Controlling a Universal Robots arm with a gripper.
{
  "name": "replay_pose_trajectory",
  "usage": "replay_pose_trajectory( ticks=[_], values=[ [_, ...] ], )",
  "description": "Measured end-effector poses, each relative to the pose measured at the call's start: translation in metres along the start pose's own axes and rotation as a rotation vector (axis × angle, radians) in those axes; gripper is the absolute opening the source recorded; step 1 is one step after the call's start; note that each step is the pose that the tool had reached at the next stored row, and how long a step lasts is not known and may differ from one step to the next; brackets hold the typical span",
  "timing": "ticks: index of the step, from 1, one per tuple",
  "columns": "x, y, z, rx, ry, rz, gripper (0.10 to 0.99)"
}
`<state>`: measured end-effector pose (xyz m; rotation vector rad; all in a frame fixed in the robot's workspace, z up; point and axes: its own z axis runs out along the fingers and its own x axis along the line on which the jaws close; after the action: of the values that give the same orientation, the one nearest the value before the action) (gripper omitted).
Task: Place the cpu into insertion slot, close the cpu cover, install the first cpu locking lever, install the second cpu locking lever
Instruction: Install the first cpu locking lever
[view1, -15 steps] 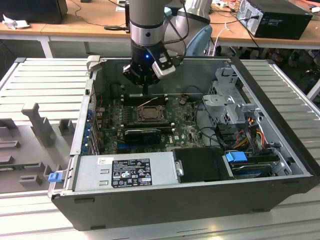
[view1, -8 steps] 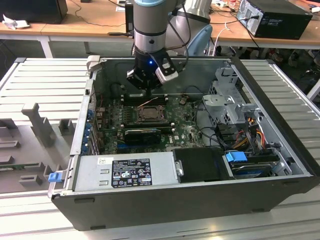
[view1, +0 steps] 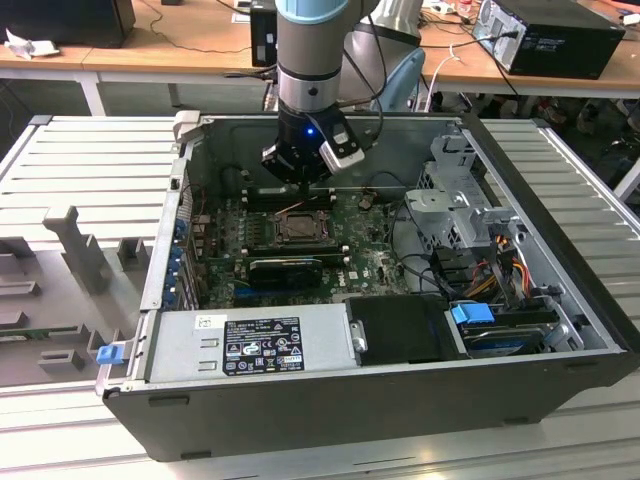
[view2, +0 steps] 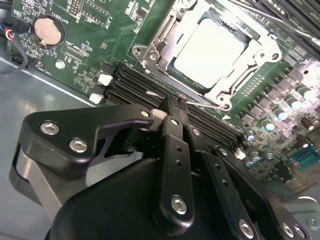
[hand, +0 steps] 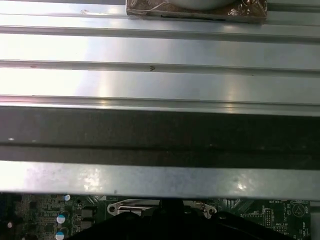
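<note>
Cpu (view2: 210, 47): small flat square chip, pale silver face, seated in the insertion slot (view2: 172, 67), a square black socket on the green circuit board (view2: 90, 45).

Gripper (view2: 175, 107): black, fingers closed together, holding nothing, tip hovering just beside the socket edge near a thin silver wire lever (view2: 207, 104).

Cpu cover (view2: 155, 37): silver-grey metal frame, lying around the chip; whether it is fully down cannot be told.

Risk, as judged: closed fingertips could slip off the thin lever and scrape the black memory slots (view2: 135, 85) alongside.
</note>
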<state>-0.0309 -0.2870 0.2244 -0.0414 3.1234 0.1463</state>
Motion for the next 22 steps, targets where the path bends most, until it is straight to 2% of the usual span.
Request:
replay_pose_trajectory(
  ticks=[10, 22],
  values=[
    [-0.0082, 0.0011, 0.0075, -0.001, 0.0031, -0.032, 0.106],
    [-0.0099, 0.0002, 0.0180, 0.000, 0.0038, -0.039, 0.106]
  ],
)
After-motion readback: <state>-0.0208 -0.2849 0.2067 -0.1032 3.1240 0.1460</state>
